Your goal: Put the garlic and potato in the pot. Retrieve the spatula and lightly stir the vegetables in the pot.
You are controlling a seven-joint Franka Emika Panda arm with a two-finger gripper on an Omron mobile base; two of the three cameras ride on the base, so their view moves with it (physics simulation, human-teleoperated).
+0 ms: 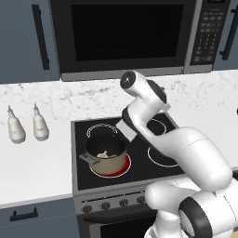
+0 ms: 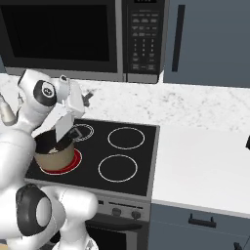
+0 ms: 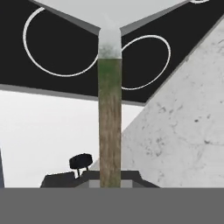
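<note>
The tan pot (image 1: 109, 162) with grey side handles stands on the front-left burner, which glows red. A pale lump, the garlic (image 1: 103, 154), lies on its dark bottom. The potato is hidden. My gripper (image 3: 109, 180) is shut on the spatula (image 3: 110, 118), whose brown-green wooden handle runs up the hand view to a pale flat blade. From the base views the spatula blade (image 1: 126, 129) hangs tilted just above the pot's right rim. In the right base view the gripper (image 2: 70, 114) sits above the pot (image 2: 54, 157) with the blade (image 2: 62, 128) slanting down toward its mouth.
Two pale bottles (image 1: 15, 128) (image 1: 40, 123) stand on the counter left of the stove. The microwave (image 1: 125, 37) hangs above the cooktop. Three unlit burners (image 2: 126, 137) lie to the pot's right and behind it. White counter (image 2: 205, 161) stretches to the stove's right.
</note>
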